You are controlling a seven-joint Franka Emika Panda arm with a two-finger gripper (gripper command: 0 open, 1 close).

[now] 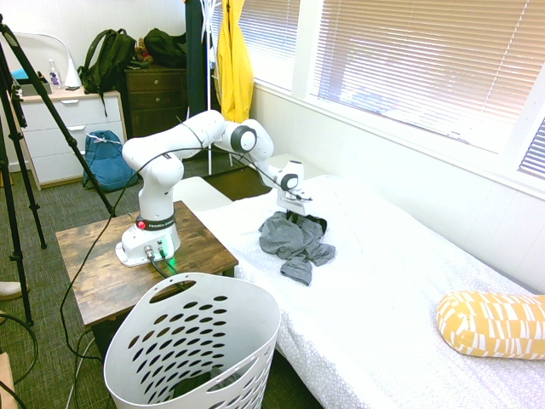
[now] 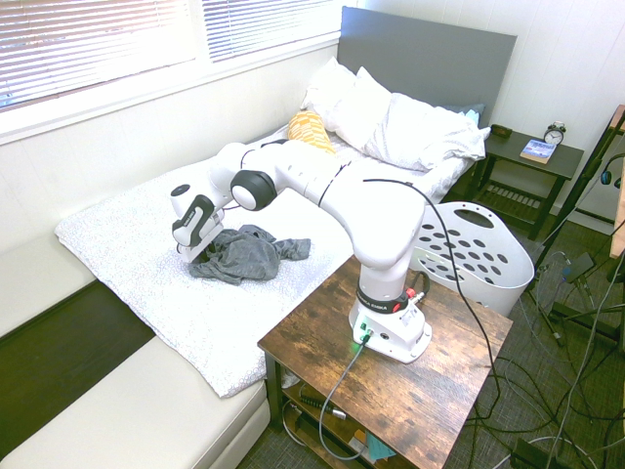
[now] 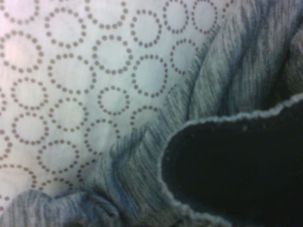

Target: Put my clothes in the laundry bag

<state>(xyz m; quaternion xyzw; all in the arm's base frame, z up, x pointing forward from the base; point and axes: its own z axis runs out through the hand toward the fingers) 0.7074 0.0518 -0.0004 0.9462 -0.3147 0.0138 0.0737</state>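
The clothes [image 1: 294, 243] are a crumpled grey garment lying on the white dotted bedspread [image 1: 383, 281], near the bed's edge closest to the arm. My gripper [image 1: 295, 220] points down and presses into the garment's far edge, its tips sunk in the fabric. From the other side, the gripper [image 2: 195, 252] sits at the left end of the clothes [image 2: 249, 254]. The wrist view shows grey fabric [image 3: 142, 189] with a dark inner fold on the bedspread. The laundry bag [image 1: 170, 294], a white perforated basket, stands on the floor beside the wooden table; the second exterior view also shows the laundry bag [image 2: 479, 259].
The arm's base stands on a wooden table [image 1: 94, 256] beside bed and basket. A yellow patterned pillow [image 1: 490, 324] lies further along the bed, with white pillows [image 2: 410, 127] at the headboard. A yellow raincoat [image 1: 234, 60] hangs by the window, to the right of a blue backpack [image 1: 106, 162].
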